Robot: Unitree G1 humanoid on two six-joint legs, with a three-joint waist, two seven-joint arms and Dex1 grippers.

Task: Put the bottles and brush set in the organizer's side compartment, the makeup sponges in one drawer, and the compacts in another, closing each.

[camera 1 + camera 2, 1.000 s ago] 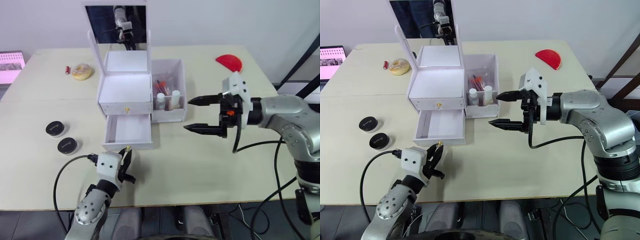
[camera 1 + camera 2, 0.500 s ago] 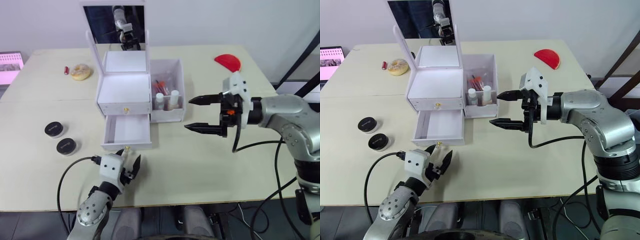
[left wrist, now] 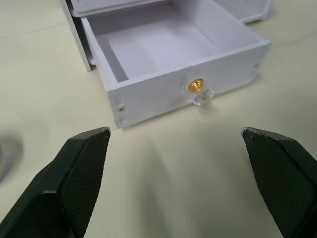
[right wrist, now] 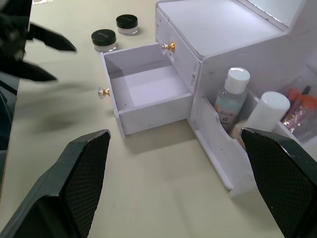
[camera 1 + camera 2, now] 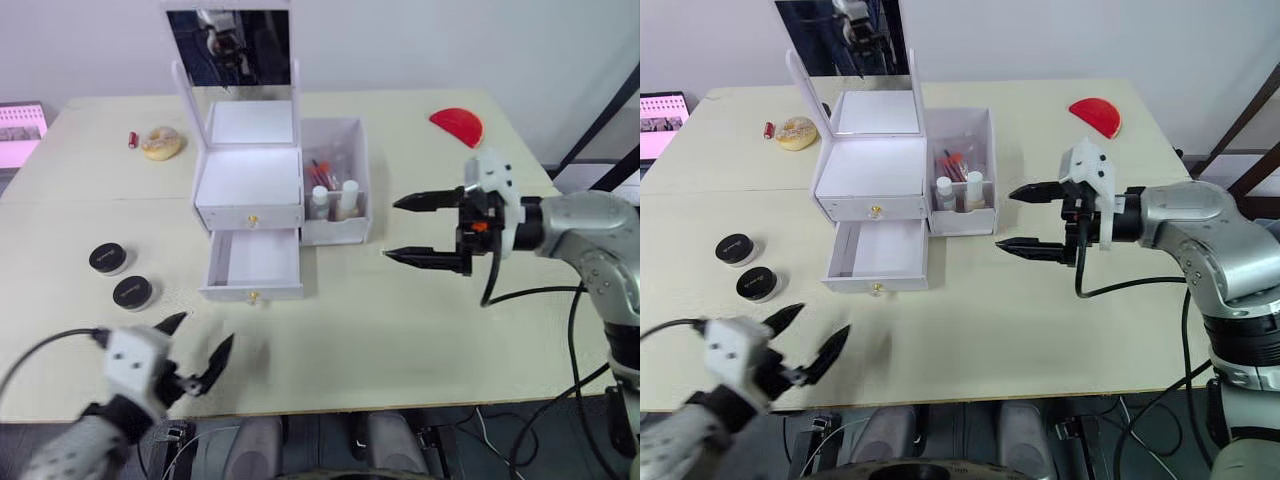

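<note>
The white organizer (image 5: 250,180) stands at mid-table with its mirror lid up. Its side compartment (image 5: 362,185) holds two bottles (image 4: 232,94) and a bagged brush set (image 5: 322,172). The lower drawer (image 5: 252,262) is pulled out and empty; the upper one is shut. Two black-lidded compacts (image 5: 107,258) (image 5: 132,292) sit left of the drawer. A beige ring-shaped sponge (image 5: 162,143) lies at the back left, a red half-round sponge (image 5: 457,126) at the back right. My left gripper (image 5: 205,335) is open near the table's front edge, in front of the drawer knob (image 3: 197,87). My right gripper (image 5: 392,229) is open and empty, right of the side compartment.
A small red tube (image 5: 133,139) lies beside the ring-shaped sponge. A pink-edged screen (image 5: 20,130) leans at the far left edge. Bare tabletop (image 5: 360,330) stretches between the open drawer and the front edge.
My left gripper has opened, let go of the drawer knob and drawn back to the front left. The right gripper has shifted slightly to the right.
</note>
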